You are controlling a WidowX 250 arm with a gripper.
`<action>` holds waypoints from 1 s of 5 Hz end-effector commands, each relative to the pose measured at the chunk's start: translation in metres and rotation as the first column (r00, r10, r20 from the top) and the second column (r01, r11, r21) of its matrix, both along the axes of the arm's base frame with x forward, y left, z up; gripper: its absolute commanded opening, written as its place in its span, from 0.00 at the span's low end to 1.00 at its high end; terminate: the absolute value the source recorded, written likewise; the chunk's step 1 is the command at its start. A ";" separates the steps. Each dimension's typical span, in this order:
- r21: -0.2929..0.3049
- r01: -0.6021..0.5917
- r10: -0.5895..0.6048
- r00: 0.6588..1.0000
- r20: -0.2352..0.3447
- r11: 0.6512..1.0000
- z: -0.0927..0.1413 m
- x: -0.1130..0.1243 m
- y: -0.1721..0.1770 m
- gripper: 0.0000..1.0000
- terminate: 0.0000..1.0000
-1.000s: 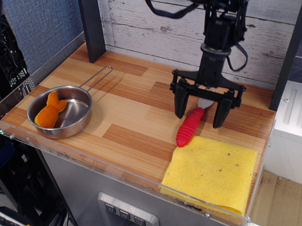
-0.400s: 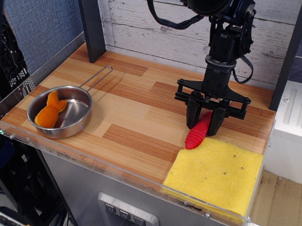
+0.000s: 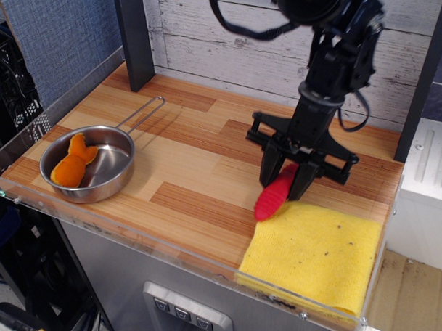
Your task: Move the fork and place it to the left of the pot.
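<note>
Seen from 1 camera above the front of a wooden table. At right of centre, a black gripper hanging from a dark arm, tilted a little, its 2 fingers drawn narrow and closed on the upper part of the fork. Only the thick, ribbed red handle visible, slanting down and to the left out of the fingers; tines hidden behind the gripper. Lower end of the handle just at the upper left corner of a yellow cloth; not possible to tell whether touching the cloth or the table, or raised a little. Cloth lying flat at the front right corner, with small dark specks on it. At the far left, near the front edge, the pot: small, round, shiny steel, standing upright, well apart from the fork. Inside, 1 orange fish-shaped piece, toward its left wall. Thin wire-loop handle pointing away to the back right, resting low over the wood. Behind the pot, a dark upright post, and a whitish plank wall along the back.
</note>
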State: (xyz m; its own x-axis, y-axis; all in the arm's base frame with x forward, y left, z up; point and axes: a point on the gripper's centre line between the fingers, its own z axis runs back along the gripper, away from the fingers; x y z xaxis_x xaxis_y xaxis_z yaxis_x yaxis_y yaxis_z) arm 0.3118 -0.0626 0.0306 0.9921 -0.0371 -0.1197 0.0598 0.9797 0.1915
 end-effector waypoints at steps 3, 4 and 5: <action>0.022 0.099 -0.101 0.961 0.258 0.995 0.079 -0.019 0.123 0.00 0.00; 0.139 0.066 -0.090 0.981 0.172 0.988 0.077 -0.012 0.155 0.00 0.00; 0.134 0.068 -0.088 0.985 0.147 0.989 0.074 -0.002 0.189 0.00 0.00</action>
State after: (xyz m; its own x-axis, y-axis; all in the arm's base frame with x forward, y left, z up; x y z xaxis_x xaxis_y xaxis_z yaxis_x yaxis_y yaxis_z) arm 0.3069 0.1178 0.0900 0.9940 -0.1085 -0.0163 0.1083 0.9458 0.3061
